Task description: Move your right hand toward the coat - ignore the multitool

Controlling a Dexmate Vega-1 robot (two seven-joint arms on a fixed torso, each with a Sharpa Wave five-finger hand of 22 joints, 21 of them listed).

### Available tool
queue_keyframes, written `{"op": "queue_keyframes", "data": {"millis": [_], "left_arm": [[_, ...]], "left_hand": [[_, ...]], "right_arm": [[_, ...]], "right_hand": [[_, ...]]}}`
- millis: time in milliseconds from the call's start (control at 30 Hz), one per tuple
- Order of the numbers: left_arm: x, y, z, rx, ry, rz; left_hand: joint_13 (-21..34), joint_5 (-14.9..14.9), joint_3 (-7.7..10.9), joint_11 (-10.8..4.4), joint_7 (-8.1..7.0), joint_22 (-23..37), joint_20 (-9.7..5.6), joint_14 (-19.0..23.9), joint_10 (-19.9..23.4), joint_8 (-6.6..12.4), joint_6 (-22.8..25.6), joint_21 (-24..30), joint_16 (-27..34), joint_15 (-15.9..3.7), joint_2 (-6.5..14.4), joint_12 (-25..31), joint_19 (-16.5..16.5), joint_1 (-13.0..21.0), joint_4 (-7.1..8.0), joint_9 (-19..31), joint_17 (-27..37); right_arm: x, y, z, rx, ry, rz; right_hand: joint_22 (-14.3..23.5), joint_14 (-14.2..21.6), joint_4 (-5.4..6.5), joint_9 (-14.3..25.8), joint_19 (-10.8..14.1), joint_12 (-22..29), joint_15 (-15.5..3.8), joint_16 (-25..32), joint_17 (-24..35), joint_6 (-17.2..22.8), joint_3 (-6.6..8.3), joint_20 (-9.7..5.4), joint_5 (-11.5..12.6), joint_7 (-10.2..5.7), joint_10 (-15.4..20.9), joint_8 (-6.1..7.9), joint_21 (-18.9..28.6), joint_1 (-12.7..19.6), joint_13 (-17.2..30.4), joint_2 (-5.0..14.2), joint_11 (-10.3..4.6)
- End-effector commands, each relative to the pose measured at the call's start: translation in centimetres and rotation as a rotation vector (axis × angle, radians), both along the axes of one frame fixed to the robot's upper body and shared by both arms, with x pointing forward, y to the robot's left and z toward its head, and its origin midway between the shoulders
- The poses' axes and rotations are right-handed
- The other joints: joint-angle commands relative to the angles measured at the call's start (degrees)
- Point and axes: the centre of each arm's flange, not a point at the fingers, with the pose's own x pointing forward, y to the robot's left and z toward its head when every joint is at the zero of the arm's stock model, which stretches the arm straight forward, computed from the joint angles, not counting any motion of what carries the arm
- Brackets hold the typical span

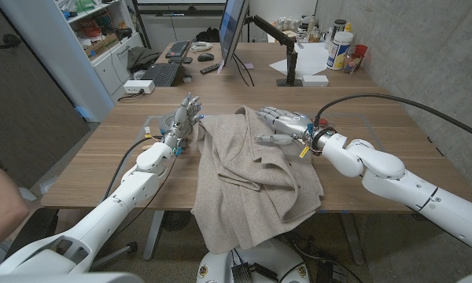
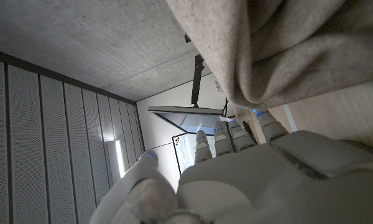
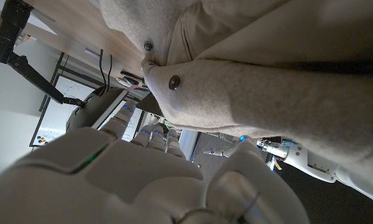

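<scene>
No readable writing. Right hand [image 1: 279,126] lay over the beige coat [image 1: 252,177], fingers spread, holding nothing; left hand [image 1: 182,122] upright, fingers apart, empty.

Grey concrete wall [image 1: 409,47], wooden table [image 1: 102,157], rear desk [image 1: 259,67], shelving [image 1: 94,31]

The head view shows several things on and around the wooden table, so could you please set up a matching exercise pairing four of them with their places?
Things:
1. beige wool coat
2. right hand
3. left hand
4. black keyboard

Places:
A. on the further desk behind the table, near the monitor
B. spread over the table's middle, draping over its near edge
C. by the coat's left edge, fingers pointing up and away
D. over the coat's upper right part

Pairs: 1-B, 2-D, 3-C, 4-A
</scene>
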Motion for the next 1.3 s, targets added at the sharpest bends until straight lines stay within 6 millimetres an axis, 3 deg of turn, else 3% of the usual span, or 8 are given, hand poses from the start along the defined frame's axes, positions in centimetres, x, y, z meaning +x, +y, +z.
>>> {"op": "queue_keyframes", "data": {"millis": [33,1300], "left_arm": [[0.1,-0.08,-0.03,0.0,0.003,-0.006],[0.01,-0.03,-0.05,-0.004,0.006,-0.001]], "left_hand": [[0.34,0.32,-0.23,0.08,-0.14,0.2,-0.05,-0.08,-0.2,0.16,-0.1,0.23,0.27,0.23,0.62,-0.01,0.01,0.12,-0.14,0.31,0.1],[0.34,0.32,-0.41,0.06,-0.13,0.19,-0.02,-0.1,-0.16,0.16,-0.17,0.24,0.27,0.19,0.63,0.03,0.03,0.16,-0.15,0.31,0.1]], "right_arm": [[-0.13,0.17,0.25,-0.002,-0.006,0.001],[0.38,0.43,-0.59,-0.002,0.011,0.006]], "right_hand": [[0.09,-0.28,-0.22,0.24,-0.12,0.28,0.46,0.29,0.11,-0.54,-0.14,0.39,-0.14,-0.11,-0.21,0.24,0.29,-0.2,0.11,-0.03,0.22],[0.09,-0.33,-0.48,0.23,-0.38,0.34,0.46,0.32,0.07,-0.65,-0.16,0.5,-0.13,-0.16,-0.34,0.32,0.24,-0.08,0.1,0.08,0.2]]}}
